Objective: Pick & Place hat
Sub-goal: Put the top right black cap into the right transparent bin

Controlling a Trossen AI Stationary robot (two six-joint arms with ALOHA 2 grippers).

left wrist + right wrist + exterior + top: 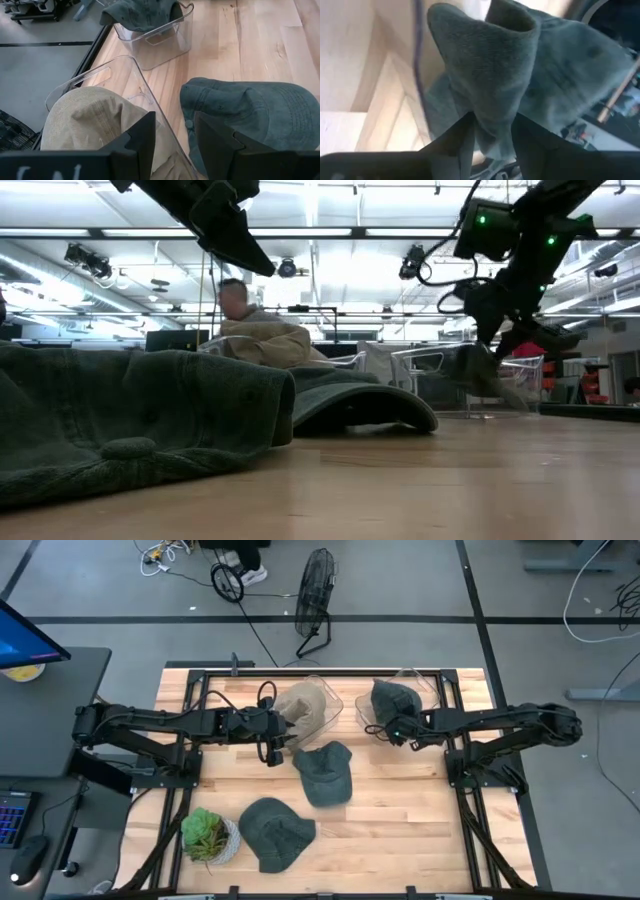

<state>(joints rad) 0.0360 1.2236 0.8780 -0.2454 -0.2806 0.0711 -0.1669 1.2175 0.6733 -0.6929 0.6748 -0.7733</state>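
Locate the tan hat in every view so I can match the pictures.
High view: tan hat in the left clear bin, table's far side.
Low view: mid-left, behind the green cap.
Left wrist view: lower left, inside the bin, beyond the left pincer.
Right wrist view: not in it.
Shared landmark: that green cap.

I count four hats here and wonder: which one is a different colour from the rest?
The tan fabric hat in the clear plastic bin by the left gripper. The other three hats are dark green: one in the right gripper, two on the wooden table.
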